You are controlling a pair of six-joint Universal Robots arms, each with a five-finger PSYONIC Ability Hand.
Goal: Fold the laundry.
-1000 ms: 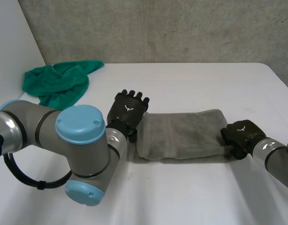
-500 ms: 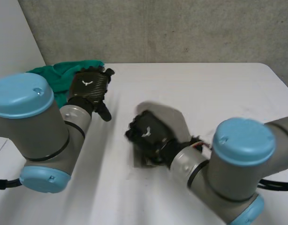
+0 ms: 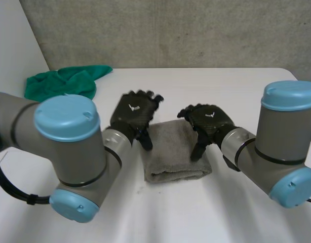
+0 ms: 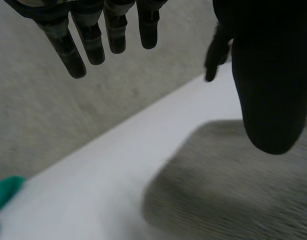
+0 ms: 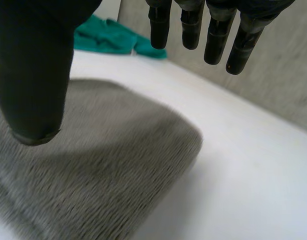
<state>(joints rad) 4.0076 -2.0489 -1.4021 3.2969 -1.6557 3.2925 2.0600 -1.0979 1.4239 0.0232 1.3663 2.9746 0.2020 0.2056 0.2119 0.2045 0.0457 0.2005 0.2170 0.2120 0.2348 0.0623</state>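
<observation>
Table: bare across the upper right and along the strip below the back wall, so passage is open there. Lower centre, in front of the towel, is also bare.

Towel: folded, low and flat, centre frame.

Left robot hand is at its left edge and right robot hand at its right edge. Both have straight fingers and hold nothing. A narrow gap lies between them over the towel.

Green cloth: heaped upper left, well apart from the towel.

Left arm bulks across lower left; right arm blocks lower right.

Before us the towel, our left hand at its left edge, right hand at its right, cloth far left
</observation>
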